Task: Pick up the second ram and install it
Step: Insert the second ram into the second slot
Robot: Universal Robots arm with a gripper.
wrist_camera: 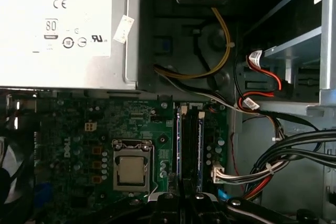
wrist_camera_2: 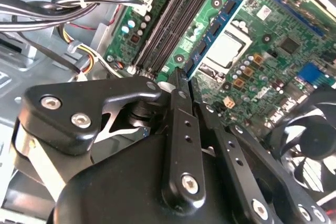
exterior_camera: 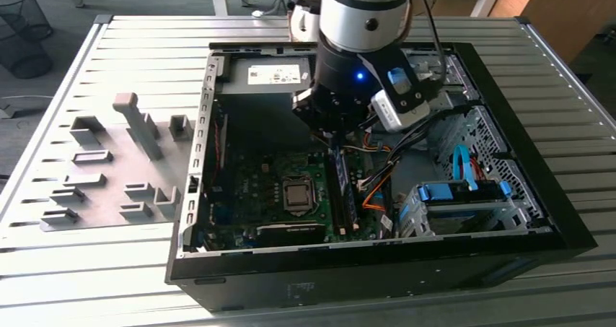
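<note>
Open computer case (exterior_camera: 539, 233) lies on the slatted desk (exterior_camera: 115, 269); grey holder blocks (exterior_camera: 115, 168) sit at the exterior view's left of it. Arm (exterior_camera: 361, 45) reaches down into the case, tool (exterior_camera: 332, 128) low over the black memory slots (exterior_camera: 340, 190), just right of the processor socket (exterior_camera: 296, 194). Blue drive cage (exterior_camera: 462, 193) near right.

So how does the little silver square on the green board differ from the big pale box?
The silver square is small, bare, and framed on the green board. The pale box is far larger, carries a printed label, and sits beside the board, not on it. Both look metallic and lie inside the open computer case.
</note>
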